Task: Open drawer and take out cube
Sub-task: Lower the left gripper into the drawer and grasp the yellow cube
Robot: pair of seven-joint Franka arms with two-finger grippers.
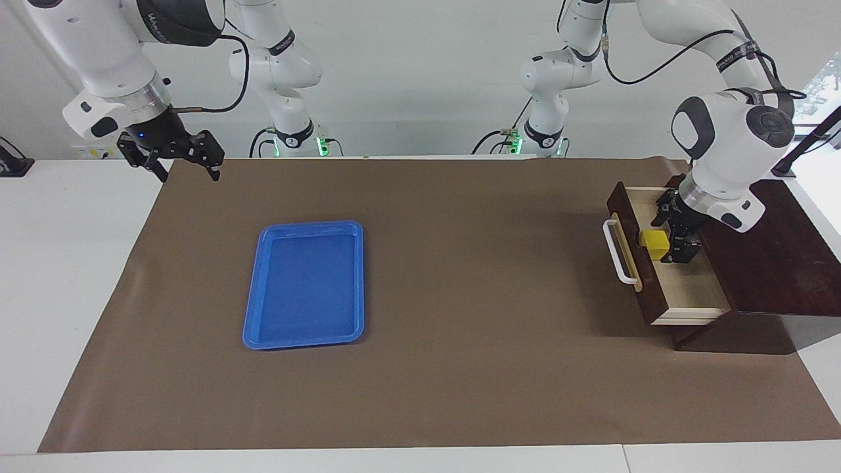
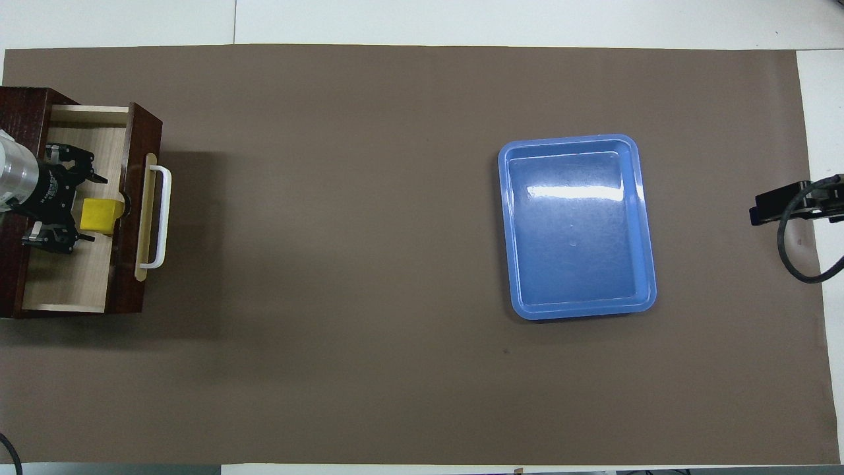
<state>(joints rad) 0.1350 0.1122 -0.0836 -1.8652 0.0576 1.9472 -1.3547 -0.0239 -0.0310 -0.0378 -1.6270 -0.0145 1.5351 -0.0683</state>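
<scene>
The drawer (image 1: 698, 289) stands pulled open from its dark wooden box (image 1: 785, 263) at the left arm's end of the table, with its white handle (image 1: 618, 253) facing the table's middle. The yellow cube (image 1: 654, 243) sits on the pale drawer floor just inside the front panel. My left gripper (image 1: 667, 235) is lowered into the drawer, open, with one finger on each side of the cube. In the overhead view the cube (image 2: 101, 216) lies between the spread fingers of the left gripper (image 2: 91, 207). My right gripper (image 1: 175, 159) is open and empty, waiting over the mat's edge.
A blue tray (image 1: 302, 341) lies empty on the brown mat toward the right arm's end; it also shows in the overhead view (image 2: 573, 140). The right gripper's tip (image 2: 788, 203) shows beside the mat's edge there. The drawer walls (image 2: 135, 198) enclose the left gripper.
</scene>
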